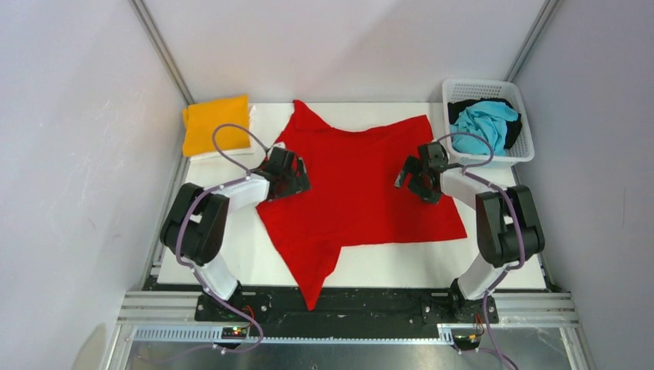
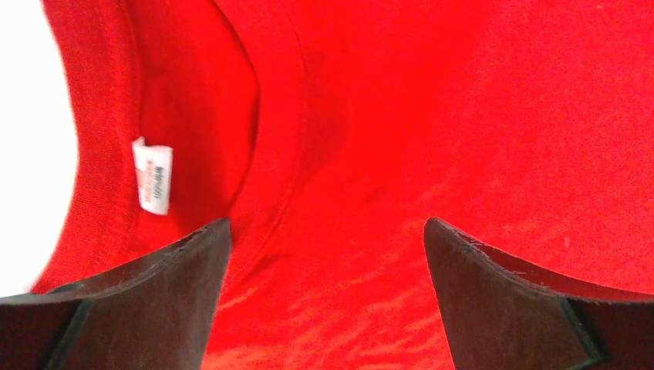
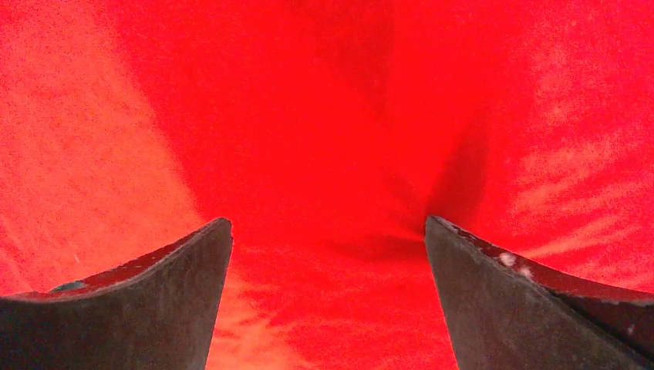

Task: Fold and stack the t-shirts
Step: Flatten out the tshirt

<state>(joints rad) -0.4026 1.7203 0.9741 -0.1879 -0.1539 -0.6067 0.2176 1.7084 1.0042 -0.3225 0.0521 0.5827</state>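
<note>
Both sets of jaws gape wide and empty over the red t-shirt [image 1: 362, 193], spread out but unfolded. We see the orange-yellow t-shirt [image 1: 216, 123] folded at ten o'clock; more wait in the basket [image 1: 493, 161] at two.

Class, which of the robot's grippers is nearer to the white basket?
Right. The right gripper sits over the red shirt beside the basket; the left gripper is across the shirt.

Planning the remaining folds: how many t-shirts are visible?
4: red spread on the table, orange folded far left, turquoise and black in the basket. A white layer under the orange may be a fifth; the basket may hide more.
</note>
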